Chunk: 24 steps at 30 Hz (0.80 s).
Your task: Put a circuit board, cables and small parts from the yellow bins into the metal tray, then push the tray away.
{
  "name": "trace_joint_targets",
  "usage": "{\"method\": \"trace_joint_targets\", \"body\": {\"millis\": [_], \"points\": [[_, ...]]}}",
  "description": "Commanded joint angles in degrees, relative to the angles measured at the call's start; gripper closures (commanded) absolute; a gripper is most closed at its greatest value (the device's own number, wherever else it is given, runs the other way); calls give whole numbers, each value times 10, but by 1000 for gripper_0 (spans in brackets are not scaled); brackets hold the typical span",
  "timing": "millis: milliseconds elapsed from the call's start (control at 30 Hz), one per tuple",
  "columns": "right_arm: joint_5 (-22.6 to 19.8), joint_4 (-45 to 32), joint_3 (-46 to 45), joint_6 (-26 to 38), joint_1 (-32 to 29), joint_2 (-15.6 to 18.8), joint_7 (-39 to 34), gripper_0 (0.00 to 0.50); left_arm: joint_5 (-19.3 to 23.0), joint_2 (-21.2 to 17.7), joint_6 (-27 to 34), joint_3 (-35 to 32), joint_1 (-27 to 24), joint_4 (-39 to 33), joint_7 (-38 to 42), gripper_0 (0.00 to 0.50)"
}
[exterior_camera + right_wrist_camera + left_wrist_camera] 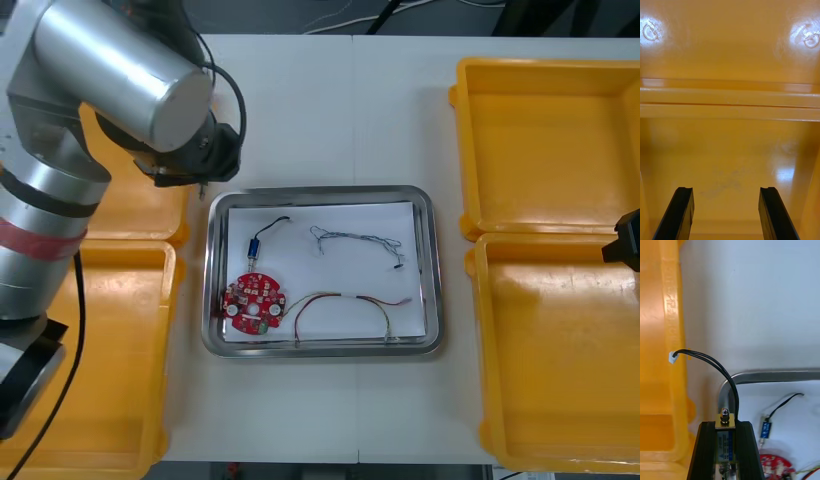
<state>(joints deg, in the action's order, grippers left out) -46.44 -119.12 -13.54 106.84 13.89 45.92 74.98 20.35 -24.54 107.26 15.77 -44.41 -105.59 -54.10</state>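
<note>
Basically mid-loading: got a small metal part pinched in the left tool beside the metal tray's corner, needs easing over the rim and dropping. Counting across: two yellow bins, one each of circuit board, another part, twisted cable and red-yellow cable in the tray, two more bins under the spread right tool.

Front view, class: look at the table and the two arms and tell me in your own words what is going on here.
The left gripper is shut on a small metal part with a black cable, just outside the far left corner of the metal tray. The tray already holds a red circuit board, a blue and white cable, a red and yellow cable and a second small part. The right gripper hangs open over a yellow bin.
</note>
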Motion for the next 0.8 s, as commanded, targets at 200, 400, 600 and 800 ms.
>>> {"method": "trace_joint_targets", "body": {"millis": [200, 400, 600, 800], "points": [[4, -3, -16, -4, 14, -7, 9, 0, -86, 79, -36, 67, 43, -21, 29, 500], [4, -3, -16, -4, 14, -7, 9, 0, -118, 99, -58, 105, 71, -21, 37, 500], [4, -3, -16, -4, 14, -7, 9, 0, -112, 99, -65, 127, 72, -21, 51, 500], [4, -3, -16, -4, 14, -7, 9, 0, -102, 99, -75, 139, 71, -21, 64, 500]]}}
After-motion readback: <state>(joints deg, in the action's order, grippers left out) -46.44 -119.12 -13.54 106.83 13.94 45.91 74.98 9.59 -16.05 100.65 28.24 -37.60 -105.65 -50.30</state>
